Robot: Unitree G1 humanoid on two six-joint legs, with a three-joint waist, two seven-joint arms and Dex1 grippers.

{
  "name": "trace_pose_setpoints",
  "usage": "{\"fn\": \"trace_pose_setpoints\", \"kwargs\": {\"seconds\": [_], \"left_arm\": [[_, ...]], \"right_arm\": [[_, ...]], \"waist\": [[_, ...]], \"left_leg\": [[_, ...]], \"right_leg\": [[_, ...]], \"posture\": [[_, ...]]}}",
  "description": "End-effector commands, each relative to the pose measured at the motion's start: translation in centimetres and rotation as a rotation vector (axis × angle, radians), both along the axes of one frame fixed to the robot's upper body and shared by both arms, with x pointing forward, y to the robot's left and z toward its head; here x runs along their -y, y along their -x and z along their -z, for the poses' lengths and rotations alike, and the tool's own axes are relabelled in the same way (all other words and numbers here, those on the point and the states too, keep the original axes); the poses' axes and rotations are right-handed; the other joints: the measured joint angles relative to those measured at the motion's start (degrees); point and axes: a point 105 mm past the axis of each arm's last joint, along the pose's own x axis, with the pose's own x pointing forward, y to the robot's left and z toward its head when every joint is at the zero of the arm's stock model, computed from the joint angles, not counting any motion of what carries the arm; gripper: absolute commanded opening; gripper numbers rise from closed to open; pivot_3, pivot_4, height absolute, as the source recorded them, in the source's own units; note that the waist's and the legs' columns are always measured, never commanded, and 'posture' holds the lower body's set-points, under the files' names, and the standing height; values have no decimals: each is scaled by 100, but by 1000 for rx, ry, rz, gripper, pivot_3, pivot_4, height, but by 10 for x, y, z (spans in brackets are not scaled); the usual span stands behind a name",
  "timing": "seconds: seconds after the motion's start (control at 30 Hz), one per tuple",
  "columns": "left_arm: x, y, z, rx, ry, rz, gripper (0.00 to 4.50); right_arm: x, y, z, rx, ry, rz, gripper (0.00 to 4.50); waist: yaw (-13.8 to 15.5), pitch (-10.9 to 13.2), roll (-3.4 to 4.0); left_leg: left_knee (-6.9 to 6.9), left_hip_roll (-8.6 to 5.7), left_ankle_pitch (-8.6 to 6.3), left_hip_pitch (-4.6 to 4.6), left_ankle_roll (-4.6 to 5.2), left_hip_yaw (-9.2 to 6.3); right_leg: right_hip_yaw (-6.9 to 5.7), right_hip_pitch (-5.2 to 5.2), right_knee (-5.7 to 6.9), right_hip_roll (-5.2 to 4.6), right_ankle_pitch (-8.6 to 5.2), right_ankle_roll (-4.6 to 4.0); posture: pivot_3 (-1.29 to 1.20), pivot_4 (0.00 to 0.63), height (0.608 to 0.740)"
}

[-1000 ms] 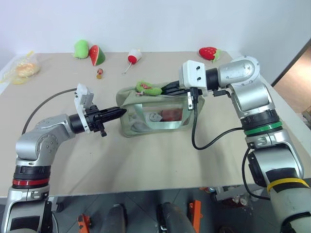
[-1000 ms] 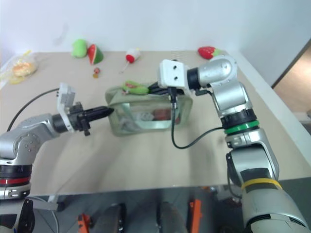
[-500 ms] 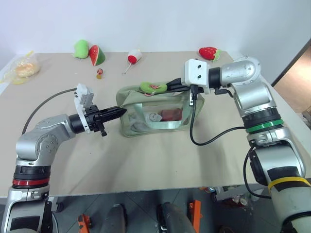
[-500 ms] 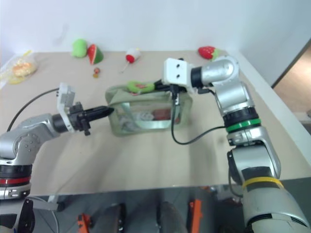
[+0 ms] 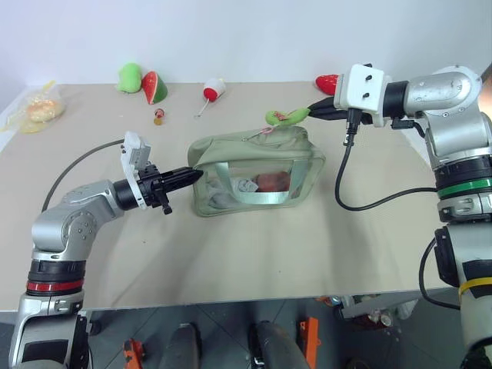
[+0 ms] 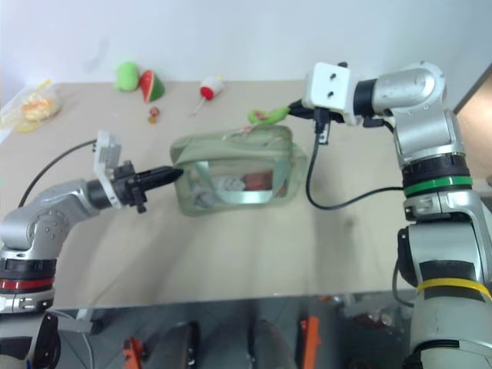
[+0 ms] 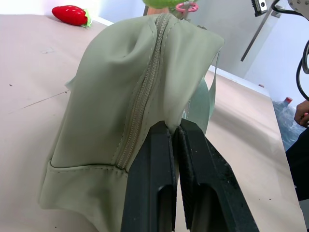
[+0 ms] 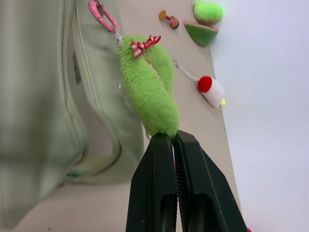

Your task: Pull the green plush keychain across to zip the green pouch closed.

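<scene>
Green pouch (image 5: 254, 173) sits near the middle of the beige worktop (image 5: 231, 246), clear side panel facing the robot, small items visible inside behind the plastic. Pale strap runs across the panel.

Left gripper (image 5: 194, 176) at the pouch's left end, roughly level, fingers (image 7: 154, 179) clenched on a fold of fabric at the end of the zip. In the left wrist view the zip teeth run closed from that end up along the top seam.

Right gripper (image 5: 314, 111) raised above and just past the pouch's right top corner, fingers (image 8: 157, 193) pinched tight on one end of the green plush keychain (image 5: 287, 117). Keychain stretched out long between the fingers and the pouch; a pink ring (image 8: 101, 14) and a red checked bow (image 8: 145, 43) at its far end, joined to the pouch top. Pouch's right corner lifted toward the pull.

Along the far edge of the worktop: green plush blob (image 5: 127, 77), watermelon slice toy (image 5: 154, 87), small white-and-red toy (image 5: 212, 90), red strawberry toy (image 5: 327, 81). Crumpled clear bag (image 5: 34, 109) at the far left corner.
</scene>
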Motion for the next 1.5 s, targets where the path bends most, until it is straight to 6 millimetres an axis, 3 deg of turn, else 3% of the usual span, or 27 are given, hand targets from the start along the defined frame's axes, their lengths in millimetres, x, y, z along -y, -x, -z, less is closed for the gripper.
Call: {"fn": "trace_pose_setpoints", "kwargs": {"seconds": [0.03,0.23,0.43,0.57,0.67,0.77,0.83,0.9,1.0,1.1,1.13,1.23,1.3,1.33,1.37,1.5], "left_arm": [[3,0,-9,40,-7,21,0],[4,0,-9,39,-8,26,0],[3,1,-9,36,-7,29,0],[1,4,-13,45,-2,31,0],[-2,5,-17,50,10,23,0],[-4,6,-17,49,12,18,0],[-4,6,-17,45,12,15,0],[-5,7,-16,41,12,15,0],[-5,8,-15,38,10,13,0],[-5,7,-15,38,6,9,0],[-5,7,-15,37,6,7,0],[-5,7,-15,38,9,6,0],[-4,8,-15,39,14,7,0],[-3,8,-15,39,15,7,0],[-3,8,-14,39,15,8,0],[-3,7,-14,39,17,9,0]], "right_arm": [[22,5,-23,94,-16,67,69],[49,6,-22,119,53,159,69],[97,4,-5,149,247,332,69],[129,1,25,132,380,432,69],[140,-4,55,119,457,463,69],[138,-10,87,110,497,448,69],[125,-10,111,61,452,403,69],[114,-11,121,43,422,376,69],[100,-18,112,58,313,379,69],[83,-28,75,85,76,391,69],[81,-29,68,78,27,394,470],[75,-24,61,47,11,355,937],[71,-25,54,49,-28,355,1793],[69,-24,54,44,-31,345,2424],[67,-23,55,29,-29,339,2658],[61,-21,58,-5,-19,300,2750]], "waist": [[7,0,0],[26,0,0],[45,0,0],[44,0,0],[39,0,0],[7,0,0],[-34,0,-1],[-37,0,0],[-37,4,6],[-44,4,6],[-39,4,6],[-17,2,2],[-13,1,1],[-13,1,1],[-17,1,1],[-22,1,2]], "left_leg": [[0,0,0,0,0,0],[-1,0,0,0,0,0],[0,-4,0,0,0,2],[-1,-4,0,1,0,2],[-1,-4,0,3,0,6],[-1,-4,0,7,0,8],[-3,-4,0,10,-1,9],[-5,-4,0,15,-1,10],[-6,-5,1,16,-1,14],[-5,-5,1,17,-1,15],[-4,-7,1,19,-1,15],[-5,-8,1,20,-1,12],[-5,-8,1,20,-1,6],[-6,-8,1,17,-2,7],[-6,-9,1,16,-2,8],[-8,-8,1,20,-2,9]], "right_leg": [[0,0,0,0,0,0],[0,-1,-1,0,-6,-8],[2,-2,-1,-3,-7,-9],[2,-2,-1,-3,-8,-10],[7,-2,-1,-3,-8,-10],[11,-2,0,-2,-7,-10],[13,0,0,-1,-7,-9],[18,2,1,0,-3,-2],[22,1,1,1,9,18],[25,2,1,1,11,17],[28,2,2,2,13,17],[26,5,1,2,12,17],[20,12,0,1,6,20],[20,9,-1,0,6,20],[21,9,-1,0,6,20],[22,7,0,1,6,19]], "posture": [[0,150,740],[0,150,740],[0,150,740],[0,150,740],[0,150,740],[0,150,740],[0,150,740],[0,150,740],[0,150,740],[0,150,740],[0,150,740],[0,150,740],[0,150,740],[0,150,740],[0,150,740],[0,150,740]]}}
